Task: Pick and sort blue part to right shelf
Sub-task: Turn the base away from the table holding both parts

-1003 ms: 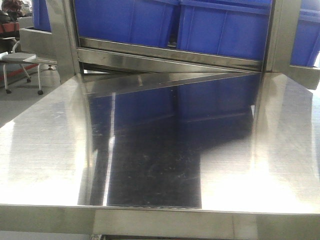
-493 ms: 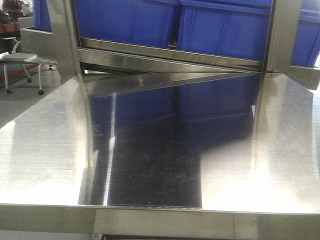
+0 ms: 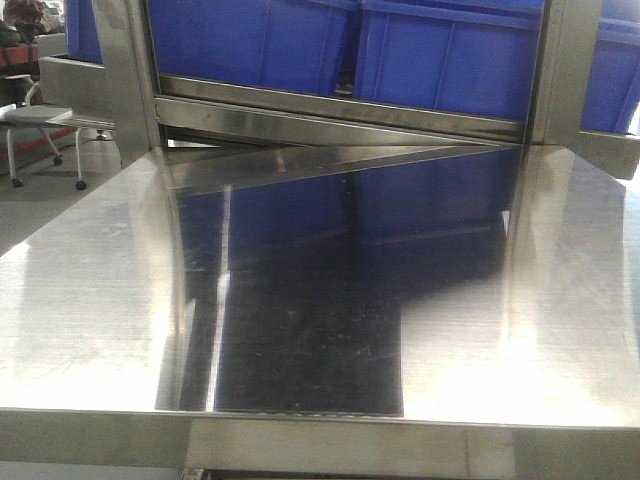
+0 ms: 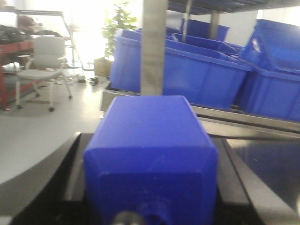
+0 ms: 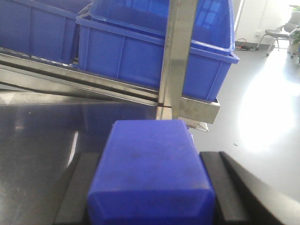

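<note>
Left gripper (image 4: 151,140): dark fingers clamped on either flank of the blue part (image 4: 150,159), a deep-blue plastic block with a squarish body. It has sloped shoulders, and what looks like the start of a neck sits at 6 o'clock in the left wrist view, though that end is cropped and blurred. Right gripper (image 5: 152,154): likewise closed on a second blue block (image 5: 150,173) of similar plastic. Its neck end is out of frame, so I cannot tell its type. The step in hand reads as carry, with the pick done and the placing not yet done. The next move likely calls for travel toward the right shelf, clearing the steel upright post (image 5: 176,56) at 12 o'clock, then a release over a bin. The brushed stainless-steel table (image 3: 90,300) mirrors the large blue plastic bins (image 3: 450,60) racked at 12 o'clock, and no arm shows in the front view. Room: a white office chair (image 4: 42,61) at 9 o'clock, a potted green plant (image 4: 119,18) at 11, and a pale grey floor (image 5: 262,108).
</note>
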`<state>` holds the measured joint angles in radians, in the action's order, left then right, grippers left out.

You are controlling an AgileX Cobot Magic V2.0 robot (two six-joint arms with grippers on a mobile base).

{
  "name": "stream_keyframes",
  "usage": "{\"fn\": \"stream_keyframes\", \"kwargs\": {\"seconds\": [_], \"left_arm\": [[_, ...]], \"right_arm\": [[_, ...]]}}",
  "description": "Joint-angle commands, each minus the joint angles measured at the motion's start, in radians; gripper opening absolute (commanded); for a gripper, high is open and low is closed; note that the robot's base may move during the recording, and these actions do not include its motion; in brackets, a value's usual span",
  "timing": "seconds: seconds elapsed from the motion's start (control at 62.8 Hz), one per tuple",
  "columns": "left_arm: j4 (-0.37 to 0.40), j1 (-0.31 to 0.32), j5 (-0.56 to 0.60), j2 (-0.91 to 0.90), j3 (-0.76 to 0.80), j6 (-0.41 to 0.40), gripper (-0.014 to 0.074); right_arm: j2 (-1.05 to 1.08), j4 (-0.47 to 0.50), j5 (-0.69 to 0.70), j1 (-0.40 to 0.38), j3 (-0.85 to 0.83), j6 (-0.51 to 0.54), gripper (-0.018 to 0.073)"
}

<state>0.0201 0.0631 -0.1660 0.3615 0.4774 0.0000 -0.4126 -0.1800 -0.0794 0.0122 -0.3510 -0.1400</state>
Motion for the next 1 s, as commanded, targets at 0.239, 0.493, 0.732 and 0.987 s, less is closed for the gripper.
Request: {"fn": "stream_keyframes", "kwargs": {"seconds": [0.239,0.493,0.732,0.987], "left_arm": [[-0.002,0.103,0.074,0.005,0.030,0.000,0.0293],[-0.002,0.103,0.074,0.005,0.030,0.000,0.0293],[-0.002,0.103,0.074,0.005,0.030,0.000,0.0293],[-0.002,0.103,0.074,0.005,0.030,0.000,0.0293]], "right_arm": [[-0.003,-0.011,0.089,-0.006,-0.031,0.007,0.0387],[-0.003,-0.011,0.089,-0.006,-0.031,0.007,0.0387],[-0.003,-0.011,0.089,-0.006,-0.031,0.007,0.0387],[-0.003,-0.011,0.089,-0.006,-0.031,0.007,0.0387]]}}
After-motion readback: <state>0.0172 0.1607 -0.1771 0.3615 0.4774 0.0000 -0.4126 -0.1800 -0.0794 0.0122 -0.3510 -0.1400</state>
